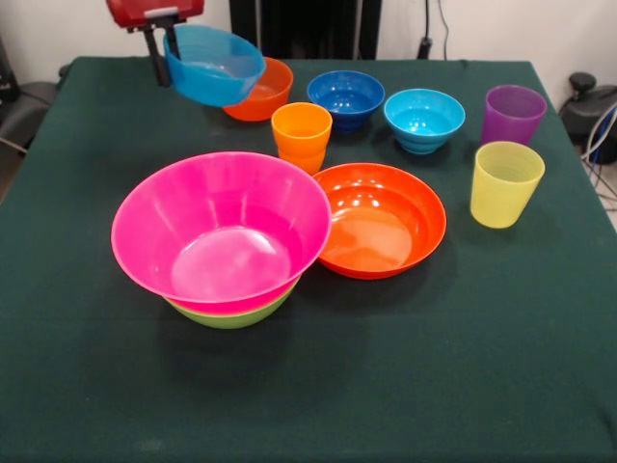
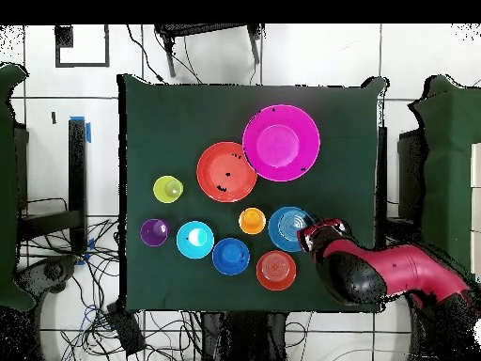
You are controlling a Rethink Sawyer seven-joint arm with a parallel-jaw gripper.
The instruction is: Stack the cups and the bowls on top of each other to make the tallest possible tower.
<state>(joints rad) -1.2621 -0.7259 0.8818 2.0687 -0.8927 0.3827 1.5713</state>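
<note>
My gripper (image 1: 164, 46) (image 2: 308, 235) is shut on the rim of a small blue bowl (image 1: 217, 68) (image 2: 289, 227), held tilted in the air beside the small orange bowl (image 1: 273, 94) (image 2: 275, 270). The tower is the big pink bowl (image 1: 220, 227) (image 2: 280, 143) nested in the lime green bowl (image 1: 236, 316). Beside it lies the shallow orange bowl (image 1: 381, 220) (image 2: 225, 171). The orange cup (image 1: 301, 135) (image 2: 252, 221), dark blue bowl (image 1: 345, 96) (image 2: 230, 256), cyan bowl (image 1: 424, 119) (image 2: 194, 239), purple cup (image 1: 513, 114) (image 2: 154, 231) and yellow cup (image 1: 506, 183) (image 2: 168, 189) stand apart, upright.
Everything rests on a dark green cloth-covered table (image 1: 434, 376) (image 2: 160, 122). Cables and chair parts lie on the floor (image 2: 85, 282) around the table's edges.
</note>
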